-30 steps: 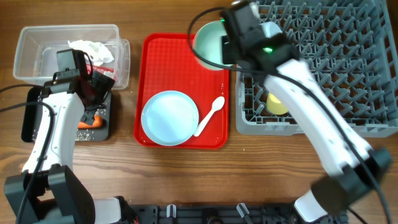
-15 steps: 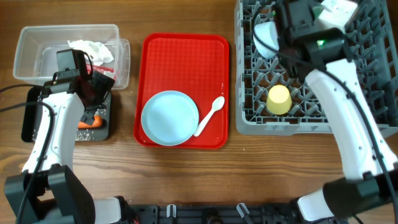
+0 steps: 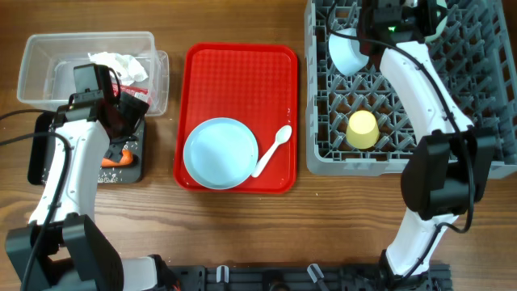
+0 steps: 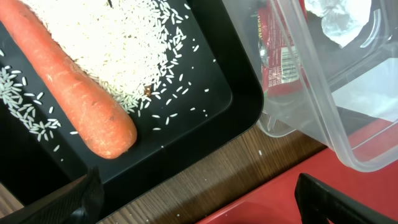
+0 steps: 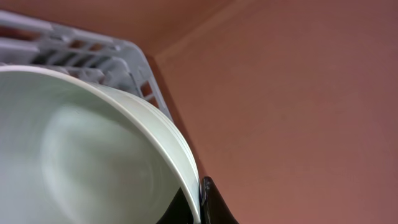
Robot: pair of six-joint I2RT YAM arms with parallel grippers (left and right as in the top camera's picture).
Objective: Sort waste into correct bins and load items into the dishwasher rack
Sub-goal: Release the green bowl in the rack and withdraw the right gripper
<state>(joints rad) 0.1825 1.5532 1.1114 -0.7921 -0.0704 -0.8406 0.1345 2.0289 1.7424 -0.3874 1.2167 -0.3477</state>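
Right fingers point(image 5: 210, 204) clamp bowl point(image 3: 346, 52) rim over rack point(image 3: 485, 97); thin edge grip, bowl may slip onto pegs. Left fingers point(image 4: 74, 200) spread.

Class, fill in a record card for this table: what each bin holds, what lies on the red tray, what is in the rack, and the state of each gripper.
black tray: carrot, rice
clear tub: crumpled tissue, red wrapper
red tray: light blue plate, white spoon
dishwasher rack: yellow cup, pale bowl
left gripper: open, empty, by the black tray's edge
right gripper: shut on the rim of a second bowl, over the rack
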